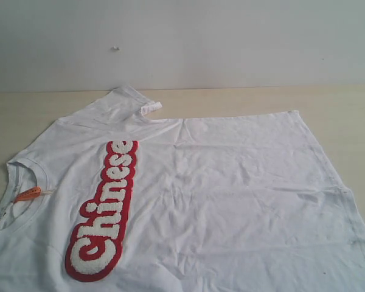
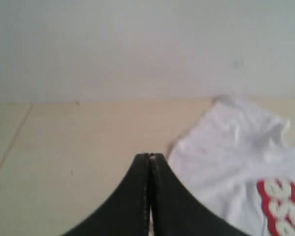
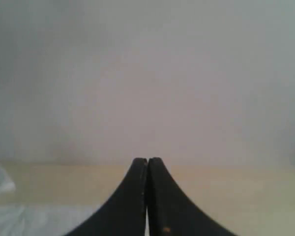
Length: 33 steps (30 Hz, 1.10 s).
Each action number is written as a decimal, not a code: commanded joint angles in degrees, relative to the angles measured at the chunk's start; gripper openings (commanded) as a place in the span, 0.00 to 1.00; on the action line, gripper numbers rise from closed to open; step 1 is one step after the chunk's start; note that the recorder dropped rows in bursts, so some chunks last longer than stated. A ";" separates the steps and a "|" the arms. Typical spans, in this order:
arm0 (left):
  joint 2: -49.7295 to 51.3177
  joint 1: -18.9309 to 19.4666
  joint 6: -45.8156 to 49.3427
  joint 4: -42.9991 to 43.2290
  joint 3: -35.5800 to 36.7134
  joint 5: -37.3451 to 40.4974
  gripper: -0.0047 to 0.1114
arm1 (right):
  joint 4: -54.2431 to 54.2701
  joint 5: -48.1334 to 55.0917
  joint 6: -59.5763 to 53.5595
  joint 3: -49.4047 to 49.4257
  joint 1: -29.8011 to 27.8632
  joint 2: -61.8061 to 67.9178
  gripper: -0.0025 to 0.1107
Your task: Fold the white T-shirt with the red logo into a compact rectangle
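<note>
The white T-shirt (image 1: 231,182) lies spread flat and wrinkled on the table, collar at the left with a small orange neck tag (image 1: 28,194). Its red logo (image 1: 103,213) reads "Chinese" in fuzzy white letters along the chest. One sleeve (image 1: 125,100) is bunched at the far side. Neither arm shows in the exterior view. My left gripper (image 2: 150,156) is shut and empty above bare table, beside the shirt's sleeve (image 2: 236,142) and part of the logo (image 2: 280,206). My right gripper (image 3: 147,160) is shut and empty, with a strip of shirt (image 3: 34,219) below it.
The pale wooden table (image 1: 340,109) runs back to a plain white wall (image 1: 182,36). Bare tabletop lies beyond the shirt's far edge and to its right. The shirt's near part runs out of the exterior view at the bottom.
</note>
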 commanded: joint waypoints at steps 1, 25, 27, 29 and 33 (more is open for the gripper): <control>9.31 -0.37 19.07 -13.23 -0.15 6.86 0.04 | -0.05 9.56 -5.24 -1.84 -0.19 11.12 0.02; 27.58 -0.37 83.19 -7.70 3.19 24.87 0.34 | 13.09 25.23 -74.32 3.06 -0.19 39.53 0.45; 27.83 -0.37 83.19 -7.34 3.93 21.81 0.55 | 13.09 21.65 -74.32 4.06 -0.19 39.80 0.56; 28.21 -0.37 82.28 -8.79 4.28 18.68 0.80 | 13.21 19.67 -74.32 4.64 -0.19 40.18 0.66; 28.21 -0.37 81.61 -13.89 4.44 14.22 0.94 | 15.04 19.56 -74.32 4.75 -0.19 40.42 0.69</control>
